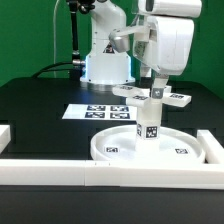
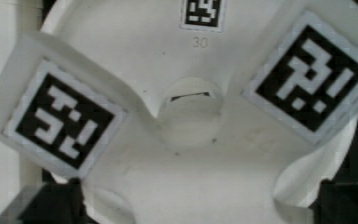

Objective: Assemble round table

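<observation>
Hovering directly above the short cylinder leg [image 1: 149, 122], the hand [image 1: 152, 92] has its two fingers spread wide to either side and grasps nothing; whether the fingertips touch the leg cannot be told from the exterior view. The leg stands upright in the middle of the round disc [image 1: 118, 150], its square black-and-white markers facing outward. The disc lies flat on the black worktop [image 1: 40, 110] near the front edge, close against the long white border rail [image 1: 100, 168] that runs along that edge, with a further rail piece [image 1: 213, 148] just beside it toward the exterior view's right. Small markers sit on the disc's floor toward its near rim.

Behind the disc, toward the middle of the worktop, the marker board [image 1: 85, 112] lies flat. The cross-shaped foot piece [image 1: 128, 93] rests on top of the leg, right under the hand, and one of its white marked arms points toward the exterior view's right.

The wrist view looks closely down on a white marked part [image 2: 190, 120], with two large tilted markers [image 2: 60, 115] flanking a rounded central ridge; a third marker is partly cut off at the picture's edge.
</observation>
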Controlling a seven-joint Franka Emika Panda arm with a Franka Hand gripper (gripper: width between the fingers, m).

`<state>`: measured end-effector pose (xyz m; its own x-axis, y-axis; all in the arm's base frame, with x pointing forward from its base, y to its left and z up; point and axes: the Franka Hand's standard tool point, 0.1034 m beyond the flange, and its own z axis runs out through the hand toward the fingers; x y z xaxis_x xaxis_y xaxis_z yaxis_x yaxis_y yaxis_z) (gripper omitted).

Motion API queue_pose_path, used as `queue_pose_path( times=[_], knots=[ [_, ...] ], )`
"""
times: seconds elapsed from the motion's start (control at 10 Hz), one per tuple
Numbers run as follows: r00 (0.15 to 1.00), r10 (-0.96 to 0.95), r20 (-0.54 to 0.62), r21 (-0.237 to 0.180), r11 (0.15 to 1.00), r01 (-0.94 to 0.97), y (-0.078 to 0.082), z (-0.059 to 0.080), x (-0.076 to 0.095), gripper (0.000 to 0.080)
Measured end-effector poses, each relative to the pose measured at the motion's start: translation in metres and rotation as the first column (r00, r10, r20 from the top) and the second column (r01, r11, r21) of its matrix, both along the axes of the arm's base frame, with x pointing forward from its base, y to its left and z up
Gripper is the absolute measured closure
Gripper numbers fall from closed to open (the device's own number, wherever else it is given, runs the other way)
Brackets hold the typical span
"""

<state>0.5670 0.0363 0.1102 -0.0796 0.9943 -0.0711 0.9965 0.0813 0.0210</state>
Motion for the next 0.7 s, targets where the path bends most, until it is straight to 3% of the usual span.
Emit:
queue_pose_path(
  times=[0.5,0.7],
  knots=[
    [1.0,0.0,0.002,-0.003,1.0,0.0,-0.0004,0.0006,0.0003,0.015],
    [1.0,-0.003,0.014,-0.001,1.0,0.003,-0.0019,0.0075,0.0031,0.015]
  ],
)
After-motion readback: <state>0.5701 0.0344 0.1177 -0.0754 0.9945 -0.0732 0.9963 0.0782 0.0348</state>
